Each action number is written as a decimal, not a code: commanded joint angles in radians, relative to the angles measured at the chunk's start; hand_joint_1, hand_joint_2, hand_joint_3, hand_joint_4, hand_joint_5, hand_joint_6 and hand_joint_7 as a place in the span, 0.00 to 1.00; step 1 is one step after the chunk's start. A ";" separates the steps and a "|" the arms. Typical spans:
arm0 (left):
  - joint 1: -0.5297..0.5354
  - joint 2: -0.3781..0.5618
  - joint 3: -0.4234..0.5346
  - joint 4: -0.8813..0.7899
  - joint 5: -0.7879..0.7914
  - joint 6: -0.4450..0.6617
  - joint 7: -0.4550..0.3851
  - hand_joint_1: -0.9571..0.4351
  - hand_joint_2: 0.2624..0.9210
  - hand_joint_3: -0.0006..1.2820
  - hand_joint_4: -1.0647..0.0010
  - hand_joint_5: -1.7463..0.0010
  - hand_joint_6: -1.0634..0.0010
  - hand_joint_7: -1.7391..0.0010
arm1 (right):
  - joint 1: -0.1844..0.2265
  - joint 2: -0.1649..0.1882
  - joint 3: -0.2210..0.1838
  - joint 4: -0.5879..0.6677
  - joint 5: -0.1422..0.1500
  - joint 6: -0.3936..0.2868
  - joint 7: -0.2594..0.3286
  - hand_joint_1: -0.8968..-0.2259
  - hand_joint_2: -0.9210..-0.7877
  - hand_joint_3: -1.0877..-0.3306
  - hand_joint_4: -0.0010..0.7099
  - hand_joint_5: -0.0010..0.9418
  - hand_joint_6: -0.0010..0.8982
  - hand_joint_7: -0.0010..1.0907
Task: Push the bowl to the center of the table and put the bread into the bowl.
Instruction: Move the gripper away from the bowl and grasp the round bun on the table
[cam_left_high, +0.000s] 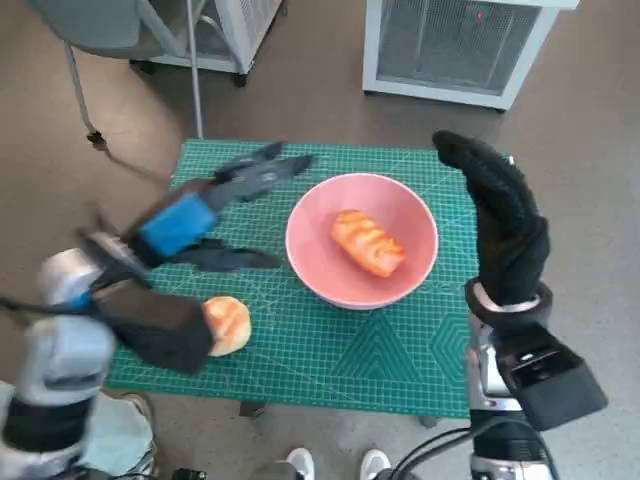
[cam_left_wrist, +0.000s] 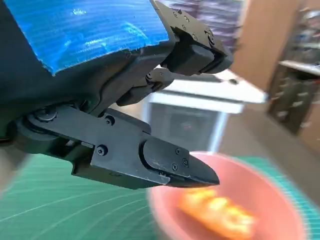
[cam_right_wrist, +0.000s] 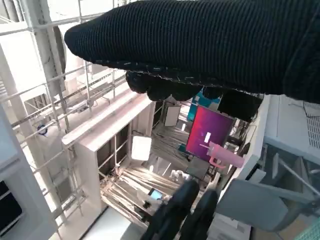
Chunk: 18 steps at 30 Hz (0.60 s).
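Observation:
A pink bowl (cam_left_high: 405, 270) sits near the middle of the green mat, a little to the right, with a striped orange bread (cam_left_high: 367, 241) lying inside it. The bowl (cam_left_wrist: 280, 210) and bread (cam_left_wrist: 215, 212) show blurred in the left wrist view. A round bun (cam_left_high: 228, 324) lies on the mat near the front left. My left hand (cam_left_high: 215, 200) hovers left of the bowl, fingers spread, holding nothing; its fingers (cam_left_wrist: 175, 167) point toward the bowl. My right hand (cam_left_high: 505, 225), gloved, stands raised beside the bowl's right rim, fingers straight and empty. The glove (cam_right_wrist: 210, 45) covers the top of the right wrist view.
The green cutting mat (cam_left_high: 380, 350) covers the small table. A white cabinet (cam_left_high: 460, 40) stands behind the table and a chair leg (cam_left_high: 80, 90) at back left. Shoes of a person (cam_left_high: 335, 463) show at the front edge.

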 joint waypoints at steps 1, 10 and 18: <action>0.097 0.072 0.060 -0.053 -0.034 0.034 -0.061 0.52 0.87 0.00 0.91 1.00 0.71 0.97 | 0.024 0.004 0.007 -0.003 0.007 0.018 0.007 0.62 0.00 0.38 0.40 0.03 0.00 0.63; 0.232 0.142 0.100 -0.119 -0.031 0.120 -0.148 0.56 0.83 0.00 0.91 1.00 0.71 0.98 | 0.020 0.007 0.010 0.003 0.006 0.023 0.008 0.61 0.00 0.38 0.40 0.03 0.00 0.63; 0.268 0.157 0.104 -0.144 -0.033 0.152 -0.175 0.59 0.80 0.00 0.91 1.00 0.71 0.99 | 0.019 0.008 0.011 0.004 0.004 0.026 0.007 0.61 0.00 0.38 0.40 0.03 0.00 0.63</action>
